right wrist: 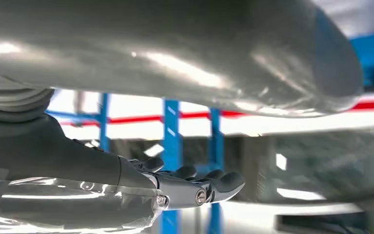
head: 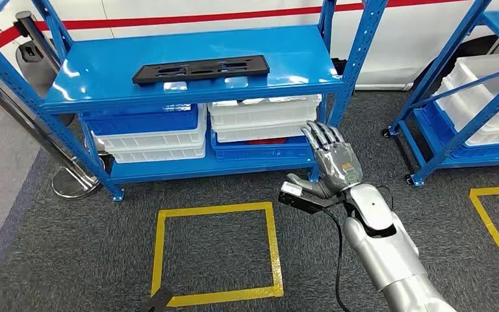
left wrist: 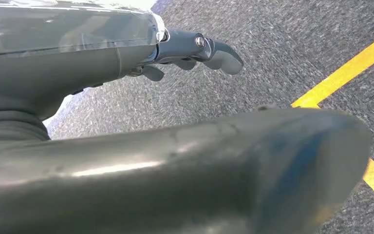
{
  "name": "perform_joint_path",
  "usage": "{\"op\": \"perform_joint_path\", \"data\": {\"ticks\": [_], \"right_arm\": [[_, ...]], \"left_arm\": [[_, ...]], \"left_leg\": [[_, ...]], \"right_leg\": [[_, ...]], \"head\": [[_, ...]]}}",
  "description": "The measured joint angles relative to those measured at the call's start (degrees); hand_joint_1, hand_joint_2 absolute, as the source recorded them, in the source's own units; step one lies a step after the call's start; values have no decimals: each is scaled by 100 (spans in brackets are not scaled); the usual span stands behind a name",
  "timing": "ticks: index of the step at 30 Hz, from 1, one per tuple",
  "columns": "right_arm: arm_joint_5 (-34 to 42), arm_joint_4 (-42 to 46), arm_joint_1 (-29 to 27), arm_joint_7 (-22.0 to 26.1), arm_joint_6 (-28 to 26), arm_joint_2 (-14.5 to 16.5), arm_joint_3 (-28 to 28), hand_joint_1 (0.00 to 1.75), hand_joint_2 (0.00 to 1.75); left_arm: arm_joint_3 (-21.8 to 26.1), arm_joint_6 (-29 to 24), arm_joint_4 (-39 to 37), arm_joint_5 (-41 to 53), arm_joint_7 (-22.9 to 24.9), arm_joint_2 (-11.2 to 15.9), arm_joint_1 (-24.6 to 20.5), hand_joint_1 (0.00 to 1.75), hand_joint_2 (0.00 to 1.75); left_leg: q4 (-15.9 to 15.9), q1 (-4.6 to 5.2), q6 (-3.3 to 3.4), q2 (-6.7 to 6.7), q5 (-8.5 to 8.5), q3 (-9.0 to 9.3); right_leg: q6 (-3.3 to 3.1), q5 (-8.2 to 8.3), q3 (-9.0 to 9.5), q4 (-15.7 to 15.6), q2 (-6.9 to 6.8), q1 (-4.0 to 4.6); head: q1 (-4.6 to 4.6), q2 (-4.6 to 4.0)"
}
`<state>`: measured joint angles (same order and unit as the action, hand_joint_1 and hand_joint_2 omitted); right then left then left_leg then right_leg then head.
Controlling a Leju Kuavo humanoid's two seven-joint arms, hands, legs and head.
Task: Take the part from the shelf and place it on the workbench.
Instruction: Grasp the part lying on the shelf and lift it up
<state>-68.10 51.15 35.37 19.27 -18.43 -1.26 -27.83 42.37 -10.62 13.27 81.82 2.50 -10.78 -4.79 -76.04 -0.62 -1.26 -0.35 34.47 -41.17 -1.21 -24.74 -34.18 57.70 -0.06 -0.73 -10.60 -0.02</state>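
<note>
- Blue metal shelf point(head: 71, 97) fills the ten-to-one o'clock part of the head view, standing on grey carpet point(head: 71, 260).
- On its top deck, at about eleven o'clock, the flat black part point(head: 201, 69) lies lengthwise, touched by neither hand.
- Below that deck, blue and white bins point(head: 149, 133) are stacked side by side on the lower level.
- A yellow tape square point(head: 159, 253) marks the carpet at six o'clock, in front of the shelf.
- The left hand point(left wrist: 195, 48) hangs over the carpet beside a yellow line, fingers loosely extended, holding nothing.
- The right hand point(head: 331, 159) is raised at about four o'clock, near the shelf's front right post, fingers straight and spread, holding nothing.
- A second blue shelf point(head: 468, 84) with white bins stands at two o'clock.
</note>
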Motion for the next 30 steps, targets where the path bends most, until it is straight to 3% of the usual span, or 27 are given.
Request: {"op": "perform_joint_path", "data": {"ticks": [2,3,4,6,8,11,13,15,16,17,19,21,23,25,27,30], "right_arm": [[69,55,66,-13,-25,-27,-139,0,0],[138,105,139,-28,-51,-50,-266,0,0],[213,144,220,-44,-84,-71,-385,0,0],[382,191,401,-66,-172,-109,-587,0,0],[522,205,534,-47,-251,-140,-733,0,0],[669,206,601,54,-276,-176,-851,0,0],[871,207,615,153,-212,-193,-877,0,0],[1104,207,605,229,-110,-197,-892,0,0],[1191,206,591,249,-75,-197,-901,0,0],[1241,205,579,254,-61,-197,-910,0,0],[1259,205,583,229,-93,-196,-930,0,0],[1232,205,606,179,-160,-200,-948,0,0],[1226,203,625,136,-205,-204,-960,0,0],[1231,205,661,112,-217,-193,-967,0,0],[1240,209,716,102,-216,-167,-967,0,0],[1247,214,755,97,-207,-121,-968,0,0]], "left_arm": [[24,-3,-9,45,16,2,0,0,0],[48,-7,-15,91,29,3,-5,0,0],[71,-11,-20,140,41,5,-13,0,0],[117,-15,-36,238,57,5,-51,0,0],[152,-15,-60,310,71,2,-82,0,0],[188,-15,-73,334,84,2,-85,0,0],[210,-19,-75,331,85,2,-100,0,0],[232,-26,-78,327,85,2,-114,0,0],[242,-30,-79,325,86,2,-115,0,0],[252,-33,-80,323,87,2,-116,0,0],[272,-35,-81,322,89,1,-123,0,0],[285,-37,-90,322,91,-15,-143,0,0],[291,-40,-102,320,97,-28,-169,0,0],[294,-40,-114,313,105,-28,-178,0,0],[298,-39,-122,298,117,-27,-180,0,0],[314,-40,-123,275,126,-24,-209,0,0]], "left_leg": [[127,-25,-23,2,-166,34],[352,-49,-45,5,-363,118],[737,-69,-63,12,-609,283],[1465,-73,-62,24,-898,610],[1715,-54,3,20,-913,706],[1752,-57,143,6,-943,698],[1779,-61,218,5,-963,705],[1779,-36,251,3,-960,702],[1778,-21,258,0,-957,703],[1776,-7,262,-19,-954,706],[1773,22,265,-89,-950,720],[1769,34,252,-164,-949,712],[1773,12,205,-234,-964,675],[1787,-5,135,-309,-976,650],[1637,7,67,-234,-871,580],[660,-10,-19,-47,-399,115]], "right_leg": [[11,-8,11,4,2,-9],[28,-19,22,14,5,-21],[51,-35,32,30,9,-34],[117,-70,20,79,18,-34],[181,-71,-9,94,20,-12],[256,-126,-38,155,9,-28],[290,-408,-253,629,9,-41],[305,-742,-636,1409,10,-38],[303,-804,-780,1679,9,-38],[290,-751,-827,1736,10,-35],[222,-365,-585,1180,54,-14],[129,-51,-232,414,235,6],[92,-5,-102,117,329,26],[85,6,-71,53,233,22],[56,29,-15,-31,122,-11],[11,16,40,-65,-61,-12]], "head": [[0,0],[0,0],[0,0],[0,0],[1,0],[2,0],[2,0],[2,0],[2,0],[2,0],[2,0],[1,0],[-1,0],[-2,0],[-2,0],[-3,0]]}}
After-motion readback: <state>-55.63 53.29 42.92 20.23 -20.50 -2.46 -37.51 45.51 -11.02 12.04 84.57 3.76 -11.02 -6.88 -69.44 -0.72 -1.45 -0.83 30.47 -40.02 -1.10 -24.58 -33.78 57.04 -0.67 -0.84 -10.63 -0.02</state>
